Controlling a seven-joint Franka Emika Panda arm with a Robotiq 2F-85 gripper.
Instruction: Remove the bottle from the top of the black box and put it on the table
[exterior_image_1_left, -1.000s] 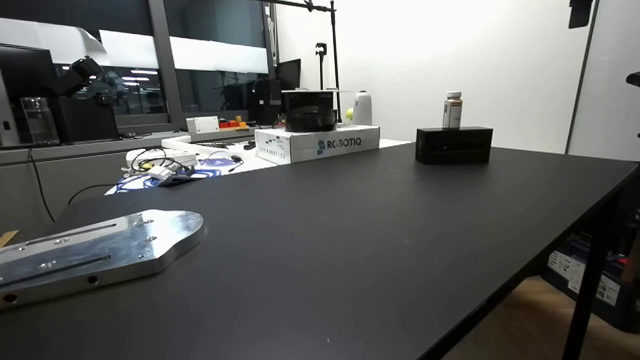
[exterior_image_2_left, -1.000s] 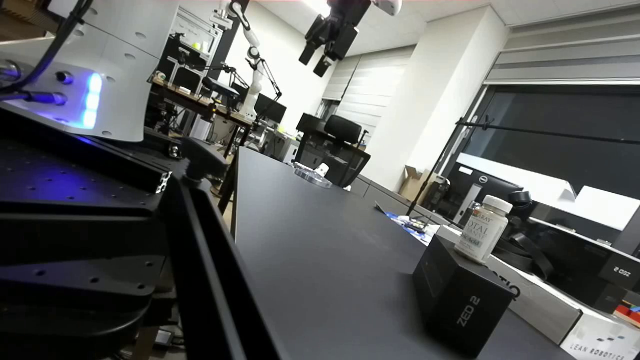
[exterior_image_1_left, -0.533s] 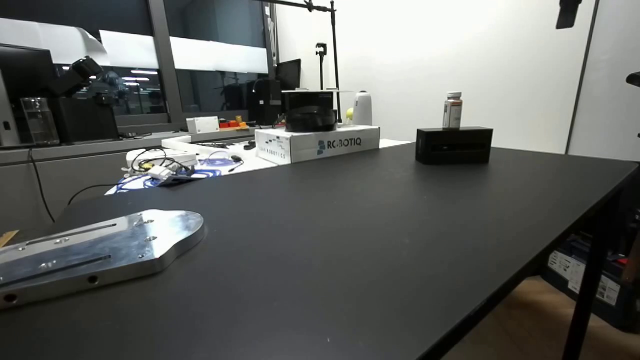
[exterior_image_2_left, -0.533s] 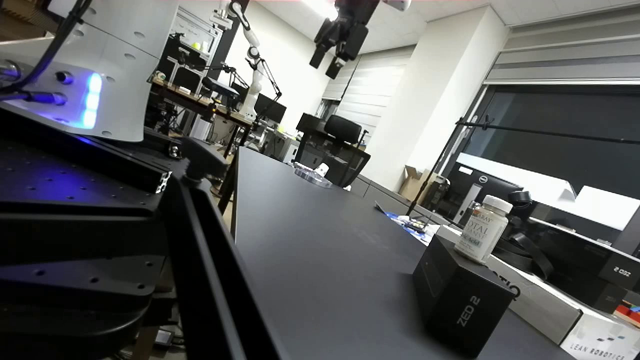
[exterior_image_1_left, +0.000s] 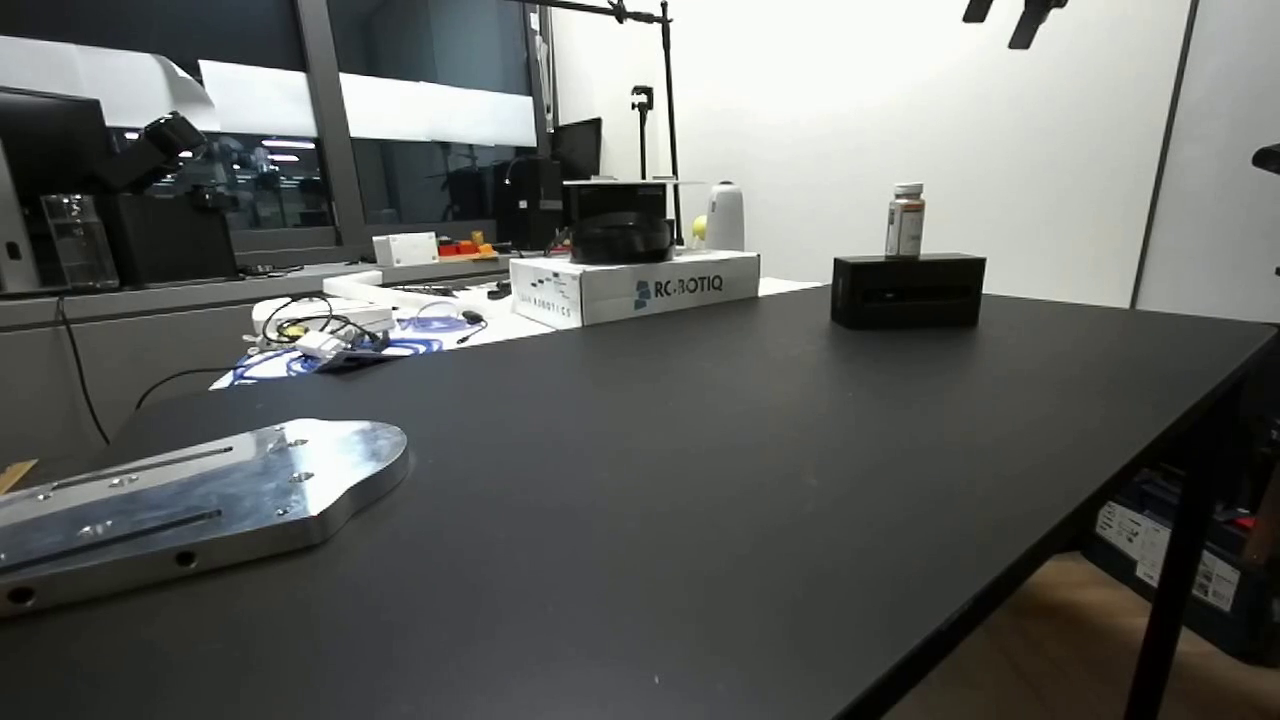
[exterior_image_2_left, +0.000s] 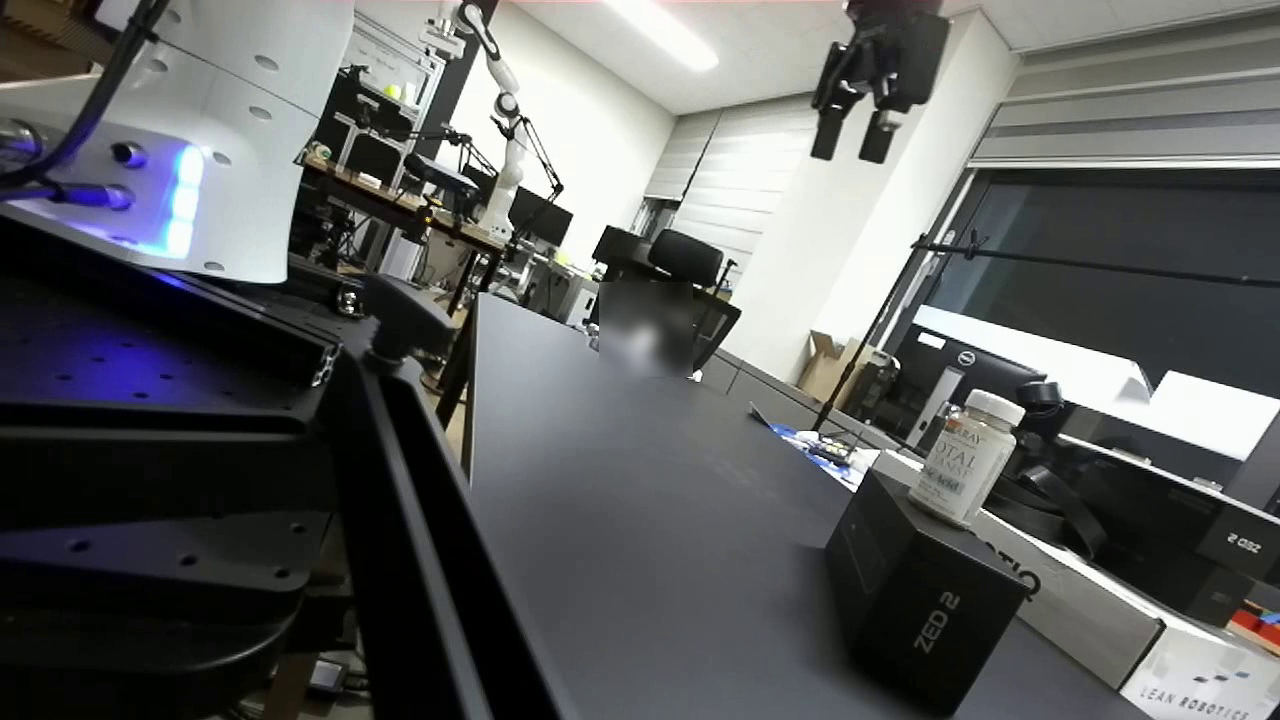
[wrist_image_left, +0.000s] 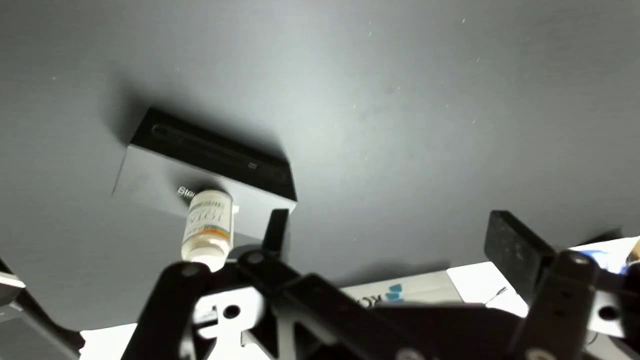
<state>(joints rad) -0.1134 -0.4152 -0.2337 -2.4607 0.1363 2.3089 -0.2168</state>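
Observation:
The bottle (exterior_image_1_left: 905, 222), small and whitish with a white cap, stands upright on the black box (exterior_image_1_left: 908, 293) near the far end of the black table (exterior_image_1_left: 640, 450). In an exterior view the bottle (exterior_image_2_left: 965, 462) and the box (exterior_image_2_left: 920, 600), lettered ZED 2, are close to the camera. My gripper (exterior_image_2_left: 850, 150) is open and empty, high above the table, and only its fingertips (exterior_image_1_left: 1000, 25) show in an exterior view. In the wrist view the fingers (wrist_image_left: 387, 225) are wide apart. There the bottle (wrist_image_left: 209, 225) and box (wrist_image_left: 210, 150) lie left of the left finger.
A long white lettered box (exterior_image_1_left: 665, 288) with dark equipment (exterior_image_1_left: 620, 225) on it stands beside the table. A metal plate (exterior_image_1_left: 220, 490) lies at the table's near left end. Cables (exterior_image_1_left: 330, 340) lie on the side surface.
My gripper has moved right in one exterior view and left in another, coming nearer the bottle and box but staying high. The bottle and box have not moved.

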